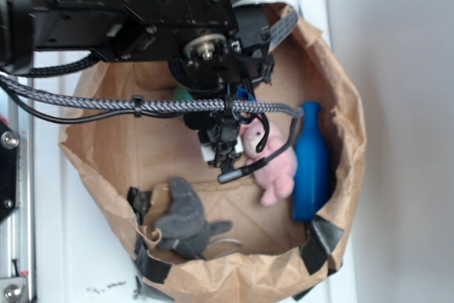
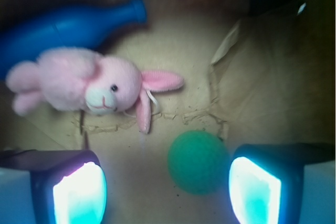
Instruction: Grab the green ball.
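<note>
Arm pose: my arm reaches in from the top left of the exterior view and points straight down into the paper bag [image 1: 340,97], its black body and braided cable [image 1: 142,106] covering the bag's middle.
Gripper: my gripper [image 2: 168,187] is spread open, with its 2 fingers [image 2: 79,192] lit at the bottom corners of the wrist view and nothing between the pads but bag floor and part of the ball.
Green ball: the green ball [image 2: 198,162] lies on the bag floor between my fingers, close to the right one and apart from both; in the exterior view only a green sliver shows under my wrist [image 1: 184,94].
Pink bunny: the pink plush bunny [image 2: 79,85] lies on its side to the right and in front of the ball, 1 ear stretched towards the ball and well short of it.
Blue bottle: the blue bottle [image 2: 63,27] lies along the bag wall just to the right of the bunny.
Grey plush: a grey plush toy [image 1: 186,221] rests near the bag's front edge, well apart from my gripper.
In the way: nothing sits between my fingers and the ball.
Counter: the bag stands on a white counter [image 1: 78,260].
</note>
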`<action>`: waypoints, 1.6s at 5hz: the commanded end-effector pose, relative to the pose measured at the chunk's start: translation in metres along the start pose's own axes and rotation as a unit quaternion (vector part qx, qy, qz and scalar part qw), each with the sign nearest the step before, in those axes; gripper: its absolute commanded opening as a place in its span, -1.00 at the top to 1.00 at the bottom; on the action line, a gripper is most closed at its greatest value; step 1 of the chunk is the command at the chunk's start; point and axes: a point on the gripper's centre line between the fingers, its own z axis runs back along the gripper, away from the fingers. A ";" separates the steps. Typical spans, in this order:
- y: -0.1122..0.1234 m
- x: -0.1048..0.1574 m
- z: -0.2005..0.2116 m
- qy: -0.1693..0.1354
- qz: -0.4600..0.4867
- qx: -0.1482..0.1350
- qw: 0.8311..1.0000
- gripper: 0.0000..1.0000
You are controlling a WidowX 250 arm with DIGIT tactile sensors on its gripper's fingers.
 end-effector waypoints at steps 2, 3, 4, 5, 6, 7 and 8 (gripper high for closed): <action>0.014 0.022 -0.021 -0.026 0.016 0.032 0.999 -1.00; 0.021 0.018 -0.038 -0.058 0.011 0.068 0.996 -1.00; 0.024 0.015 -0.040 -0.069 0.008 0.077 0.995 -1.00; 0.029 0.007 -0.029 -0.068 -0.006 0.058 0.996 -1.00; 0.034 -0.008 -0.017 -0.049 -0.027 0.041 0.998 -1.00; 0.033 -0.012 -0.003 -0.019 -0.038 -0.006 0.999 -1.00; 0.034 -0.016 0.003 -0.010 -0.042 -0.017 0.999 -1.00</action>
